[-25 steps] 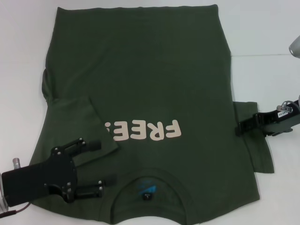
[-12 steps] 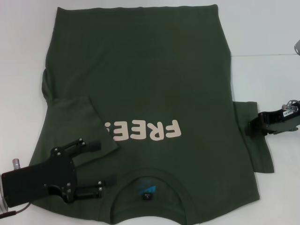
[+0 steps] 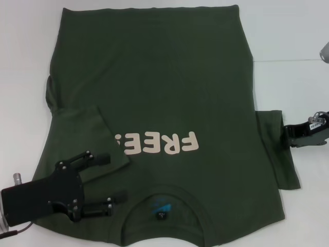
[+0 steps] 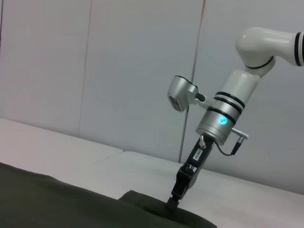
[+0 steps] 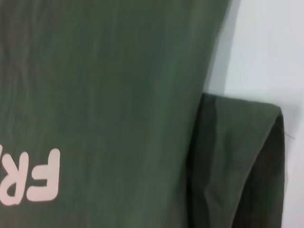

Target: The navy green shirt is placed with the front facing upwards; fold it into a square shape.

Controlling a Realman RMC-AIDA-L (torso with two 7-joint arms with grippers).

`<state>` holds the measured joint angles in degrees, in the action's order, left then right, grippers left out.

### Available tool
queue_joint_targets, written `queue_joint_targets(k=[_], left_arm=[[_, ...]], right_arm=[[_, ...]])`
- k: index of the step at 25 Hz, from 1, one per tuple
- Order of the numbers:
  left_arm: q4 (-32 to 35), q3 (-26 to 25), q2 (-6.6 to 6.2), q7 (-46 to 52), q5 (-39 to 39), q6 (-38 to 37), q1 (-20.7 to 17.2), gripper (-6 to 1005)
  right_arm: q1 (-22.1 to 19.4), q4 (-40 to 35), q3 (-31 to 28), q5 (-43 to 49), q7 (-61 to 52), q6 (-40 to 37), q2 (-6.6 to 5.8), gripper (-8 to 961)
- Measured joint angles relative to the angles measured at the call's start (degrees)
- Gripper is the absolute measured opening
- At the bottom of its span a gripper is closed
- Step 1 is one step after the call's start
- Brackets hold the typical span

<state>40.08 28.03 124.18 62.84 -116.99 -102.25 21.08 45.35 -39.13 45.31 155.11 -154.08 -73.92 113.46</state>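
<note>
The navy green shirt (image 3: 169,87) lies flat, front up, with cream lettering (image 3: 159,144) and its collar (image 3: 162,198) nearest me. One sleeve (image 3: 85,134) is folded in over the chest. My left gripper (image 3: 112,179) hovers open over that shoulder beside the collar, holding nothing. The other sleeve (image 3: 275,159) lies folded under, with a strip sticking out. My right gripper (image 3: 284,136) sits at that sleeve's outer edge. In the left wrist view the right gripper (image 4: 171,202) looks narrow and shut, its tip touching the cloth. The right wrist view shows the shirt body (image 5: 118,95) and the sleeve (image 5: 237,166).
The shirt rests on a white table (image 3: 293,36) with a seam line (image 3: 288,60) running to the right. Bare tabletop surrounds the shirt on the far left and far right. A pale wall (image 4: 118,71) stands behind the table.
My right gripper has drawn outward, from over the folded-under sleeve to its outer edge. The shirt and the left gripper have not moved.
</note>
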Motion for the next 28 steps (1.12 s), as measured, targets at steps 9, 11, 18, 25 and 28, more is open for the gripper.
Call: queue_joint_targets(k=[9, 11, 18, 25, 28], left_arm=[[-0.07, 0.0, 0.0, 0.0, 0.19, 0.13, 0.02, 943], [-0.08, 0.0, 0.0, 0.0, 0.21, 0.13, 0.02, 943], [-0.09, 0.0, 0.0, 0.0, 0.26, 0.2, 0.02, 942], [-0.09, -0.16, 0.0, 0.03, 0.28, 0.21, -0.08, 942], [-0.09, -0.18, 0.0, 0.06, 0.28, 0.22, -0.07, 942]], right_arm=[[0.34, -0.13, 1.75, 0.01, 0.01, -0.13, -0.44, 12], [0.3, -0.4, 1.63, 0.01, 0.01, -0.23, -0.62, 7], [-1.48, -4.57, -1.31, -0.38, -0.02, -2.39, -1.39, 1], [-3.64, -9.63, -5.42, -0.52, 0.08, -4.79, -1.95, 1], [-4.1, -11.73, -8.47, -1.15, 0.78, -6.1, -2.4, 1]])
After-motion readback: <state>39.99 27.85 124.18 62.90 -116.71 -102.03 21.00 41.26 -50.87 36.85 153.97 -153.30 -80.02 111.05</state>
